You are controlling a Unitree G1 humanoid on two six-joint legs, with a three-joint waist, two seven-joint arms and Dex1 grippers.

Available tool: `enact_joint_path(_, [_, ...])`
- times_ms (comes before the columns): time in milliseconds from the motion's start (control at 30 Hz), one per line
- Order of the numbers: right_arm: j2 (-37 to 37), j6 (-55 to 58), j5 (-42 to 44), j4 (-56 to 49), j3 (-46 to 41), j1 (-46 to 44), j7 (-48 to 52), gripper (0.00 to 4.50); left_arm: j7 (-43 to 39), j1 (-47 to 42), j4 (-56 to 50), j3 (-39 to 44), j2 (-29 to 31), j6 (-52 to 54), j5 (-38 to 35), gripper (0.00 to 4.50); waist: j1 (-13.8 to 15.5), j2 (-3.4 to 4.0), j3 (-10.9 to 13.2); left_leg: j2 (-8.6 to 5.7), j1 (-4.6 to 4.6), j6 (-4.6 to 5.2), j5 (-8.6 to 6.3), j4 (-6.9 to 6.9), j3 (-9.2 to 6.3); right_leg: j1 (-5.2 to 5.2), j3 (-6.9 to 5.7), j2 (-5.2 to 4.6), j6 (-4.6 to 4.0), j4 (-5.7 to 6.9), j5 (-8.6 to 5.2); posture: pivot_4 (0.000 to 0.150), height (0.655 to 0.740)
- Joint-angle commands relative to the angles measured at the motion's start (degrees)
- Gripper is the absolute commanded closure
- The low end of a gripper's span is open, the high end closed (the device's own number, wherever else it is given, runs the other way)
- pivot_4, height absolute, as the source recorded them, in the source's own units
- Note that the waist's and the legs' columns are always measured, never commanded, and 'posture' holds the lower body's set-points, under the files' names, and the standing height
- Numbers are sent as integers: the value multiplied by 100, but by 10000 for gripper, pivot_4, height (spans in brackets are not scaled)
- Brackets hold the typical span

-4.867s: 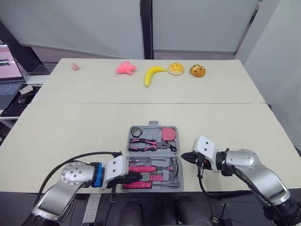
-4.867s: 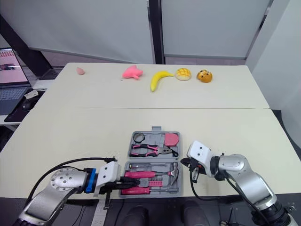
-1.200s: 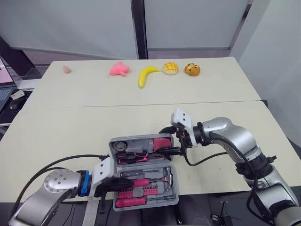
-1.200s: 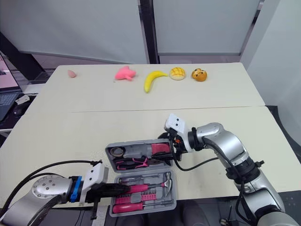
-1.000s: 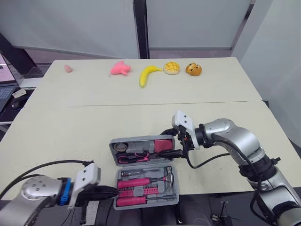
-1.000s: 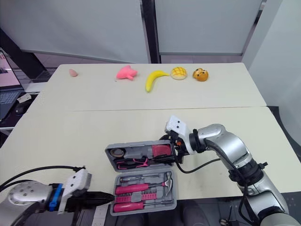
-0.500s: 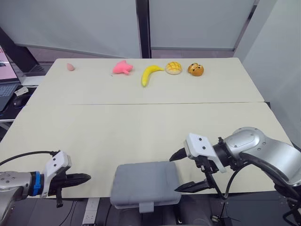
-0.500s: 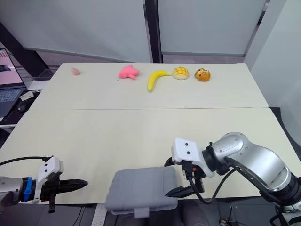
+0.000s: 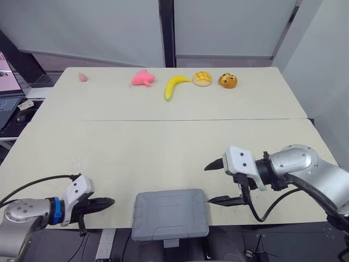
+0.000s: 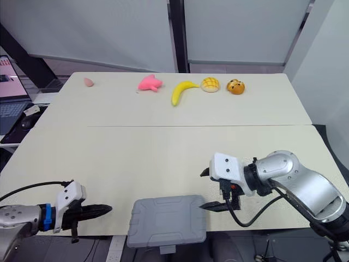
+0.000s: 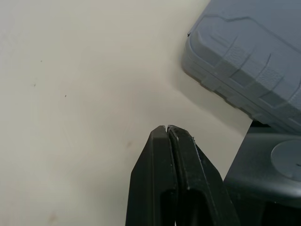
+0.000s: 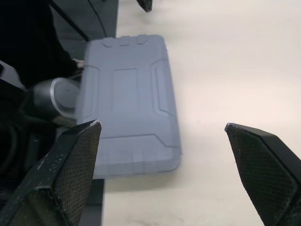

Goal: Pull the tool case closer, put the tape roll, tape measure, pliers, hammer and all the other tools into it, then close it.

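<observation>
The grey tool case (image 9: 170, 214) lies closed and flat at the table's front edge, its latch tab hanging over the edge; its contents are hidden. My left gripper (image 9: 110, 202) is shut with nothing in it, low over the table a short way left of the case (image 11: 249, 61), pointing at it. My right gripper (image 9: 214, 183) stands open and empty just right of the case's far right corner, one fingertip (image 9: 210, 164) farther back, the other level with the case's side. In the right wrist view the case (image 12: 127, 117) lies ahead between the wide-spread fingers (image 12: 75, 160).
On the far table sit a pink toy (image 9: 142, 78), a banana (image 9: 174, 86), a yellow bun (image 9: 201, 78), an orange toy (image 9: 228, 81) and a small pink piece (image 9: 82, 77). A laptop (image 9: 6, 82) stands off the table's left side. Bare tabletop (image 9: 163, 153) spans the middle.
The case's lid, open earlier with tools showing, now lies shut. My left gripper has left the case and sits to its left. My right gripper has risen and opened.
</observation>
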Motion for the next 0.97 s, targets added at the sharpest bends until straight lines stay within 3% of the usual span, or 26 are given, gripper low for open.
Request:
enact_joint_path(33, [-188,-835,-288,55,-273,352,141,126,131,68,166,343,5,-400,95,45000,2,-1,0,0,1,0,0,0,0,0,-1,0,0,0,0,1500,7255])
enact_joint_path(200, [-671,-1678,-303,377,-963,935,618,126,72,31,696,720,178,-1076,245,45000,6,-1,0,0,6,0,0,5,3,4,2,0,2,3,0,1500,7255])
enact_joint_path(467, [-1401,-2207,-290,1151,-1775,1379,1412,126,-148,-188,1100,1106,594,-1292,185,45000,18,-1,0,0,11,0,1,7,4,9,2,1,6,4,1,1500,7255])
enact_joint_path(967, [-1468,-2784,-673,1753,-1641,1265,1689,126,-25,-401,777,1057,885,-633,310,45000,-2,0,1,0,12,0,1,7,9,9,7,0,4,6,3,1500,7255])
